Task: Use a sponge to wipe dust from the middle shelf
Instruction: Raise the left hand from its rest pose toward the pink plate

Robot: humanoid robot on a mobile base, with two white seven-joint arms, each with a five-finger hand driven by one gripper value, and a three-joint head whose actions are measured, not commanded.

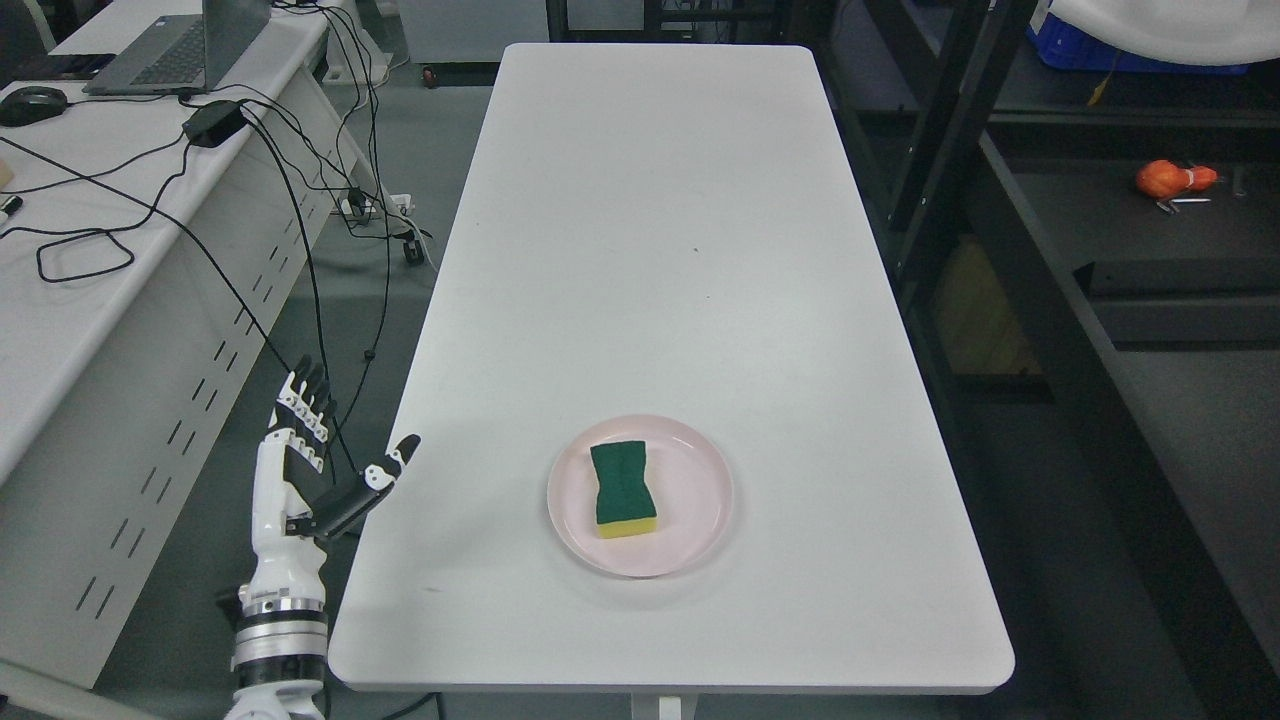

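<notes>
Your sponge point(624, 490) sits green-side up on the pink plate point(700, 520) near the white surface's point(660, 250) front edge, long axis pointing toward the far edge. Left robot hand point(310, 470) hangs off the surface's left edge, fingers spread, holding nothing. Dark shelving point(1100, 300) stands on the right.

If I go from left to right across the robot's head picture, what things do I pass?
Mouse → laptop → left hand, open beside the table → pink plate with the sponge on it → black shelf post → orange thing.
</notes>
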